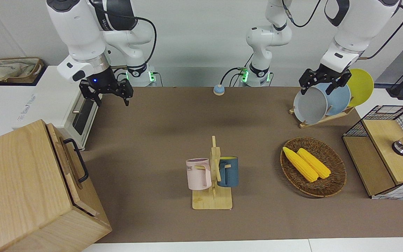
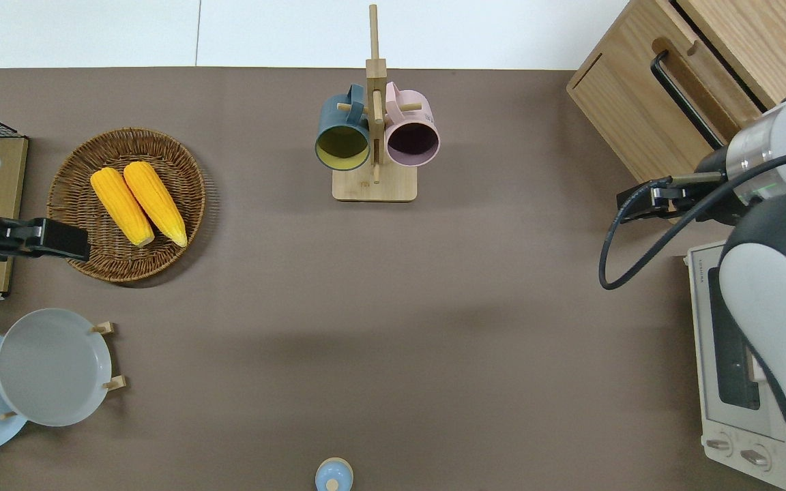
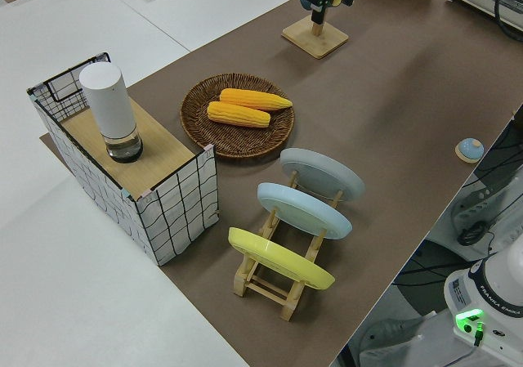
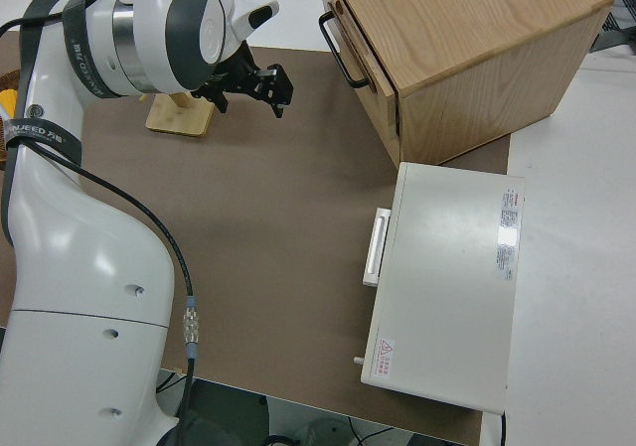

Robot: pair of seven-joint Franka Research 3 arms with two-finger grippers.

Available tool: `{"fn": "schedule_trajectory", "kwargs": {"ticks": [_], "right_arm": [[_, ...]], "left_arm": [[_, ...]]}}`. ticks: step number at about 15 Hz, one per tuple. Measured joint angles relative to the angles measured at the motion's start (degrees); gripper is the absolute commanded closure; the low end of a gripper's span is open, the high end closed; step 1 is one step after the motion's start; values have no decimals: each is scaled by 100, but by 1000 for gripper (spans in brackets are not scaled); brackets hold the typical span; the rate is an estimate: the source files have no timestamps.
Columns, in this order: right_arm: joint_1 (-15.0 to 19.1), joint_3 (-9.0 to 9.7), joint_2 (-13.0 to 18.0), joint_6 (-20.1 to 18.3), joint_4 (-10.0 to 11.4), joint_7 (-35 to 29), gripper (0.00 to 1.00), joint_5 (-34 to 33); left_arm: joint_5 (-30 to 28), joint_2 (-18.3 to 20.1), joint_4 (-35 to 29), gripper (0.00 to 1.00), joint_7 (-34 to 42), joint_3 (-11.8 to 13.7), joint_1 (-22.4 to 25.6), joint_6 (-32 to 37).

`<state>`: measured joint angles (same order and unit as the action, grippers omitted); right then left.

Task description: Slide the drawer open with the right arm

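Observation:
The drawer [image 1: 61,151] is the front panel of the big wooden box [image 1: 16,182] at the right arm's end of the table. Its black loop handle [image 1: 78,160] faces the table's middle. The panel sits close against the box, also in the overhead view [image 2: 701,76] and the right side view [image 4: 364,47]. My right gripper [image 1: 112,100] is open and empty, up in the air. The overhead view shows the right gripper [image 2: 641,204] over the table by the box's corner nearest the robots, clear of the handle [image 2: 683,97]. The left arm is parked, its gripper [image 1: 317,90] open.
A white toaster oven [image 1: 59,105] stands beside the box, nearer the robots. A mug rack [image 1: 212,175] with two mugs stands mid-table. A wicker basket [image 1: 334,182] with corn, a plate rack [image 1: 322,120] and a wire-mesh box [image 1: 385,154] are at the left arm's end.

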<state>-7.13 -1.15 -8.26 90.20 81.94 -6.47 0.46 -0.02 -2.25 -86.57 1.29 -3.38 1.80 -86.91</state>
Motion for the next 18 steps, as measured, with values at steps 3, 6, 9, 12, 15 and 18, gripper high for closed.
{"fn": "schedule_trajectory", "kwargs": {"ticks": [3,6,9,12,15,18], "right_arm": [[-6,8,0,0,0,0,9,-87],[-7,7,0,0,0,0,9,-136],[-4,-1,0,0,0,0,9,-149],[-4,1,0,0,0,0,11,-149],[-5,2,-1,0,0,0,13,-149],[-8,11,-4,0,0,0,17,-151]], "left_arm": [[0,0,0,7,0,0,0,0],[0,0,0,7,0,0,0,0],[0,0,0,7,0,0,0,0],[0,0,0,7,0,0,0,0],[0,0,0,7,0,0,0,0],[0,0,0,7,0,0,0,0]]}}
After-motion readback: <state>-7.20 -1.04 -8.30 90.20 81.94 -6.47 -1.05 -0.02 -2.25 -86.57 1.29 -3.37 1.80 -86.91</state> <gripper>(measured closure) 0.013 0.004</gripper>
